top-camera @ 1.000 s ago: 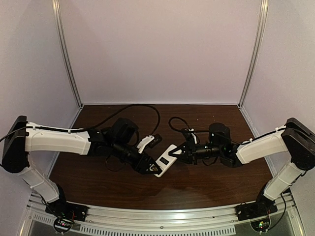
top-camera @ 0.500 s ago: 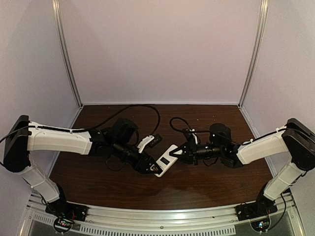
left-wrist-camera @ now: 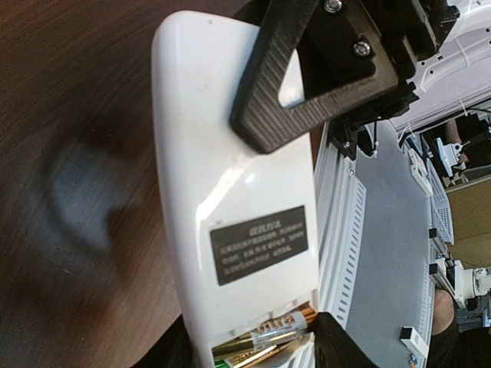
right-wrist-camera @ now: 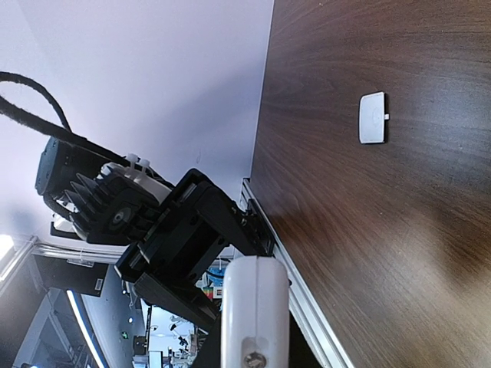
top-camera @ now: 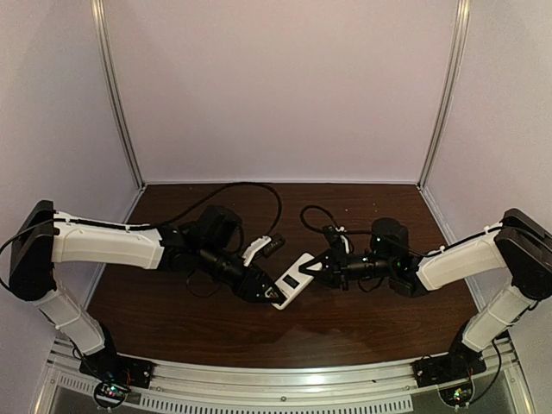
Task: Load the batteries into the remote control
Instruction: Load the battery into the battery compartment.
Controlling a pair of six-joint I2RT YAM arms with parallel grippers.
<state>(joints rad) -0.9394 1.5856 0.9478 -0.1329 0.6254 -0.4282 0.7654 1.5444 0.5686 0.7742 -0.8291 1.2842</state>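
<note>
The white remote control (top-camera: 293,280) hangs well above the table, held between both grippers. My left gripper (top-camera: 266,291) is shut across its near end, my right gripper (top-camera: 321,266) on its far end. In the left wrist view the remote control (left-wrist-camera: 230,192) shows its plain back with a black label. Two gold batteries (left-wrist-camera: 276,337) lie side by side in its open recess, between the left gripper (left-wrist-camera: 253,359) fingers. A black right finger (left-wrist-camera: 307,77) presses on the back. The right wrist view shows the remote control (right-wrist-camera: 255,307) edge-on in the right gripper (right-wrist-camera: 255,349).
A small pale battery cover (right-wrist-camera: 372,117) lies flat on the brown table (right-wrist-camera: 399,230), apart from the arms. Black cables (top-camera: 259,190) loop over the table behind both wrists. White walls enclose the table on three sides.
Both wrists and the remote have drifted very slightly to the right. Both grips are unchanged.
</note>
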